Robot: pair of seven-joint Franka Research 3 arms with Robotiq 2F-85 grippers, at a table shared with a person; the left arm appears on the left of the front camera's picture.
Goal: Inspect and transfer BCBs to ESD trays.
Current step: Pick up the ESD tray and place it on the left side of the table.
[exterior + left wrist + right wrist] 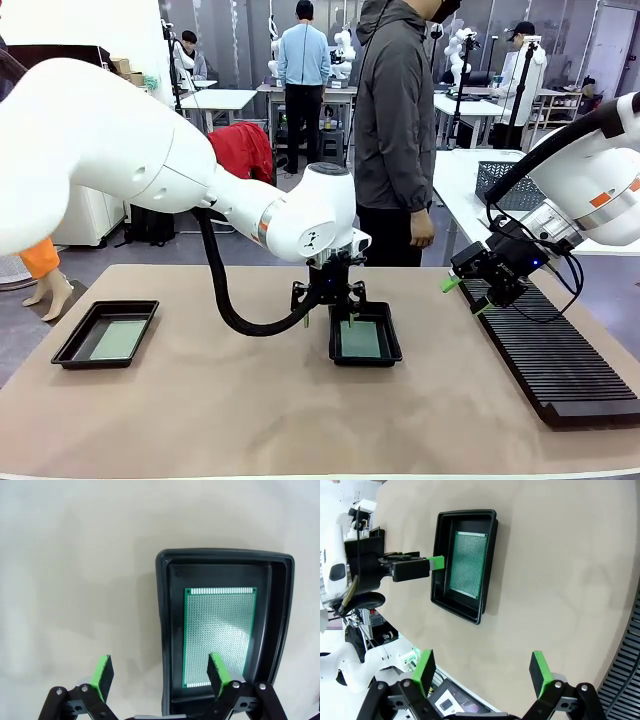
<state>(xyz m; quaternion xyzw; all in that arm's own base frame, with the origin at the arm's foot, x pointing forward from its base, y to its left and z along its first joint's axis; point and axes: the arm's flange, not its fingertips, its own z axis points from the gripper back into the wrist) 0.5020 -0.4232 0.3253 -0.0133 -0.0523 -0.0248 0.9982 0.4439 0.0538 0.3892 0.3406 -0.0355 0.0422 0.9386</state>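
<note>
BCB point(220, 635) lies flat in the centre ESD tray point(165, 630), left gripper point(162, 672) above with fingers spread and empty, so lower further, down to the tray.

Robotics lab: rows of white worktables point(215, 98), people at benches behind.

light: bright, even overhead | shadows: soft | focus: sharp | wrist edges: bowed

I'm hanging the left gripper point(328, 312) mid-table, pointing straight down, jaws spread wide. I'm holding the right gripper point(462, 296) out right, angled downward, fingers apart too.
</note>
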